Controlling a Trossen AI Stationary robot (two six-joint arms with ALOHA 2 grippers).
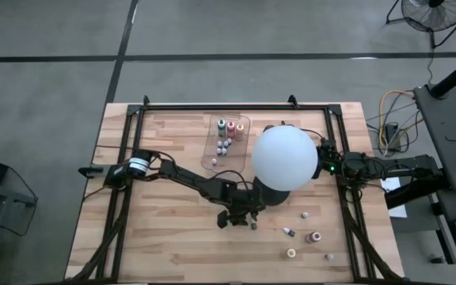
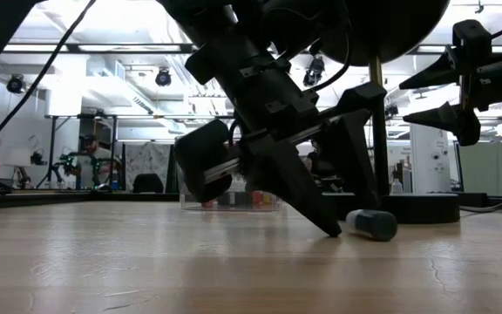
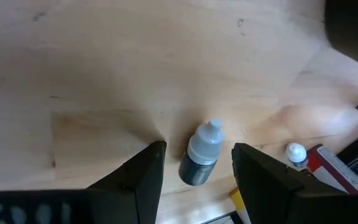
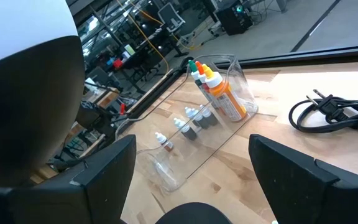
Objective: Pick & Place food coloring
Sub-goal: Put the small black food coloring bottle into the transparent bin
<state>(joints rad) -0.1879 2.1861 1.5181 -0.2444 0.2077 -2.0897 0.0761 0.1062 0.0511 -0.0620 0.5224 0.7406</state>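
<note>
Food coloring: one dark bottle [image 3: 201,155] lies on its side on the table [image 1: 172,237], between our left gripper [image 3: 194,167]'s parted fingers, not yet pinched.
We straddle it so closing will catch its body; others stand in the tray [image 1: 216,150]; our right gripper [image 4: 191,171] waits open beside the globe [image 1: 285,157].

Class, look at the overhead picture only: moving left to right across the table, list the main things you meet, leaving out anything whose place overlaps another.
Clear tray holding small bottles → left gripper, down over a lying dark bottle → white globe → loose bottles on the wood → right gripper, waiting open beside the globe.
</note>
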